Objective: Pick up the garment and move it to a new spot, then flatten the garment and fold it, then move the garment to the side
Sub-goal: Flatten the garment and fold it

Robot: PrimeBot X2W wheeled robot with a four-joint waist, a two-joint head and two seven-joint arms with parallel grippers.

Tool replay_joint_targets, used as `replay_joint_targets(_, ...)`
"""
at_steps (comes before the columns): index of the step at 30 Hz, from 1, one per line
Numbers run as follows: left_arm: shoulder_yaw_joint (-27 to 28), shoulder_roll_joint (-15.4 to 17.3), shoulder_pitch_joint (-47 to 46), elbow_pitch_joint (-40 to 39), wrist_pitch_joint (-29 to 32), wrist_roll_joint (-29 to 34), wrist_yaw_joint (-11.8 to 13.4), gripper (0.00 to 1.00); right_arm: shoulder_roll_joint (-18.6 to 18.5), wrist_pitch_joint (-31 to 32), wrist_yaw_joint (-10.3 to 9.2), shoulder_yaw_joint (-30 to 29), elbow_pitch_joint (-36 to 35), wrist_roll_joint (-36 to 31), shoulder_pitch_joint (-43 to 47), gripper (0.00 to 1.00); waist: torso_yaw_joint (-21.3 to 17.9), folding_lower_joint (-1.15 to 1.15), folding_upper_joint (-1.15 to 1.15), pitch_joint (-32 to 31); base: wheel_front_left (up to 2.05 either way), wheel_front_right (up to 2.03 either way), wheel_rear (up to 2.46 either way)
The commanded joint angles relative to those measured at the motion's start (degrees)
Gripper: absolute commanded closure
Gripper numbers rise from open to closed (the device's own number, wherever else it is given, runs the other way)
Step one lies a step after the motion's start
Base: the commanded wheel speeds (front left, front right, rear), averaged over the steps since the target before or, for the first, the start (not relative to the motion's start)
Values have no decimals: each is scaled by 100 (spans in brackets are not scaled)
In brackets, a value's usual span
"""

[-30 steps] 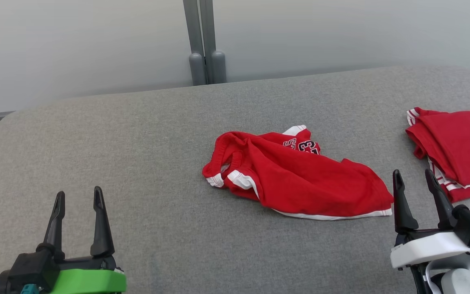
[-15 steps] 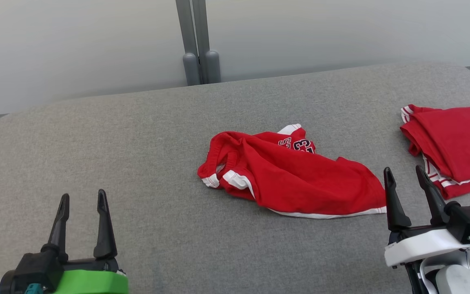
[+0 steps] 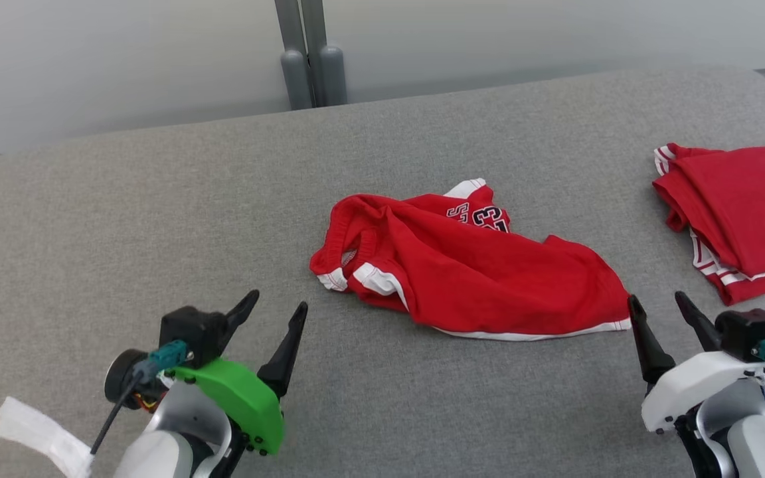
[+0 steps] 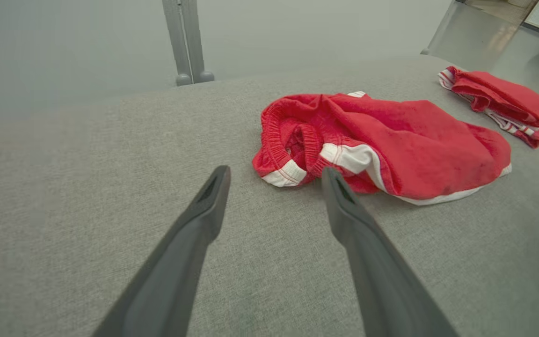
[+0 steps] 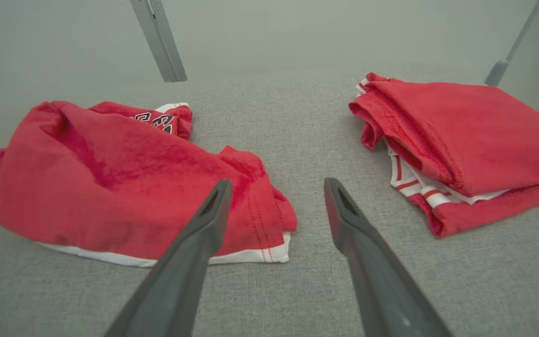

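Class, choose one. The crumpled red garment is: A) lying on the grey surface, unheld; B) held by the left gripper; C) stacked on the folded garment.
A: the crumpled red garment lies on the grey surface; the left gripper and right gripper are open and empty.

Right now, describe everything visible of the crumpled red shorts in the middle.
The red shorts look like soft knit cotton, with white trim along hem and side, a gathered elastic waistband at the robot's left end and dark numbers on the far edge. They lie crumpled, unfolded, on the grey padded surface, apart from the folded red pile. The right jaws stand open beside the hem corner; contact is unclear.
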Motion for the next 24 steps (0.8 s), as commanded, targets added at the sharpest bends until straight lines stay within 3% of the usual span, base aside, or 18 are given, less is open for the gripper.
replay_joint_targets(1, -83, 166, -246, -86, 201, -174, -25, 0, -70, 146, 1, 94, 71, 97, -161, 0, -139, 0, 0, 365, 0, 0, 0)
replay_joint_targets(6, -877, 838, -800, -549, 802, -847, -32, 0, -229, 480, 1, 401, 412, 428, -527, 0, -272, 0, 0, 840, 0, 0, 0)
replay_joint_targets(13, -1501, 1567, -1483, -929, 1117, -1342, -33, 0, -233, 528, 1, 988, 865, 819, -991, 0, -390, 0, 0, 1258, 0, 0, 0)
replay_joint_targets(24, -2082, 1417, -2093, -365, 1097, -1447, -35, 0, -295, 318, -9, 1464, 1440, 1060, -1178, 0, -503, 0, 0, 1336, 0, 0, 0)
